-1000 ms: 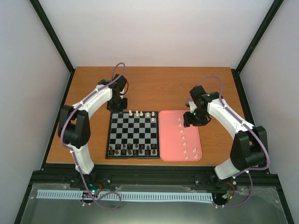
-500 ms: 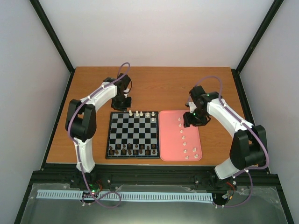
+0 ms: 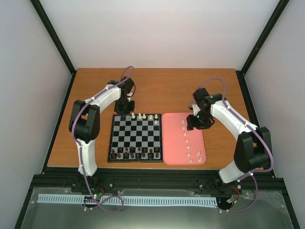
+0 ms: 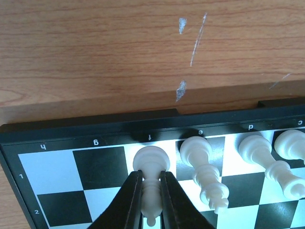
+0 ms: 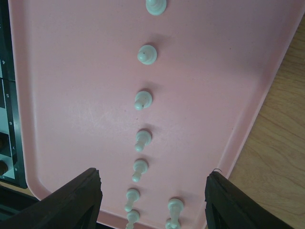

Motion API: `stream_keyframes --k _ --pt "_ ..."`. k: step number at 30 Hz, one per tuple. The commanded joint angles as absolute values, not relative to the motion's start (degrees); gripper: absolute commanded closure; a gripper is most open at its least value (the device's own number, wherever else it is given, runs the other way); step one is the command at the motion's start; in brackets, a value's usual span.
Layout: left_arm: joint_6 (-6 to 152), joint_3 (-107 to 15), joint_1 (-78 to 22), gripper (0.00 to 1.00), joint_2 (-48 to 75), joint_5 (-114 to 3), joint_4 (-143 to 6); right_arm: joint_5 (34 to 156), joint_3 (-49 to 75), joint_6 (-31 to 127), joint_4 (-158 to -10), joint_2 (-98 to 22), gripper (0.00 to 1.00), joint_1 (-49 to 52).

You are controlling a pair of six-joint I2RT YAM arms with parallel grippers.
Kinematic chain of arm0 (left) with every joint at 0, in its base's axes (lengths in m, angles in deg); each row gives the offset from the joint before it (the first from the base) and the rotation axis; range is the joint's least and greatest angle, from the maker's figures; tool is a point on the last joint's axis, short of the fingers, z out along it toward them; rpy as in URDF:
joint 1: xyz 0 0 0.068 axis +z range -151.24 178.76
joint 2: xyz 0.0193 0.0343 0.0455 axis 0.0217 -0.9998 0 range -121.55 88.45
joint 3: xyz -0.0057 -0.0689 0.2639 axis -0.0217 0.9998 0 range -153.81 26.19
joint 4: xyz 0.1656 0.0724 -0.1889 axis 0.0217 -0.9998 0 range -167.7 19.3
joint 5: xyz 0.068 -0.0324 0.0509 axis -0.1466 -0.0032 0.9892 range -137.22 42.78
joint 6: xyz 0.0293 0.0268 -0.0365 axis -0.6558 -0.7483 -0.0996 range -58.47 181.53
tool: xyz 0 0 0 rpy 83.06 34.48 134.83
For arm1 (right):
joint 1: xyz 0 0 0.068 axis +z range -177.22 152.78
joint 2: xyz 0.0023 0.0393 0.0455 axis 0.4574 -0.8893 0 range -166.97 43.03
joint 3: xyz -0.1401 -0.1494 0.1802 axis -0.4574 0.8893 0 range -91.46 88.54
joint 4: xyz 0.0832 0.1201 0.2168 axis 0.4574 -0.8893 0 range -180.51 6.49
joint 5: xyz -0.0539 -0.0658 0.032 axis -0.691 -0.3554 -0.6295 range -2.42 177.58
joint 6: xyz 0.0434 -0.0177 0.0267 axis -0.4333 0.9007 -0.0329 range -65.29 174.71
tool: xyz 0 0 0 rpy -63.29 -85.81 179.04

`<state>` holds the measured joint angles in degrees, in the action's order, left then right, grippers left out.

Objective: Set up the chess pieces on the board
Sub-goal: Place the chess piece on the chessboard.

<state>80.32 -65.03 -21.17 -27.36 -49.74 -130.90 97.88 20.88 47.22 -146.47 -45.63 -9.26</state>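
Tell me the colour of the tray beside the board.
The tray is plain pink, best seen in the right wrist view.

table [image 4: 95, 47]: scratched wood grain | board [image 4: 71, 131]: glossy | chess pieces [image 4: 199, 151]: glossy cream plastic | tray [image 5: 71, 95]: matt pink plastic

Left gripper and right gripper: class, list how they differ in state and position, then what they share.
The left gripper is shut on a white chess piece; the right gripper is open, holding nothing. The left is over the board; the right is over the pink tray. Both have dark fingers.
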Motion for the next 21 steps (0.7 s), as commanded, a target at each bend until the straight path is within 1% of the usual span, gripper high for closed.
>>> stream_keyframes --k 1,21 --pt "79.79 -65.66 -20.93 0.93 -27.91 -50.83 -131.24 98.24 20.51 47.85 -146.03 -45.82 0.4 -9.9" --pt "80.44 -65.01 -20.93 0.91 -28.75 -50.39 -131.08 98.6 20.93 47.94 -145.92 -45.82 0.4 -9.93"
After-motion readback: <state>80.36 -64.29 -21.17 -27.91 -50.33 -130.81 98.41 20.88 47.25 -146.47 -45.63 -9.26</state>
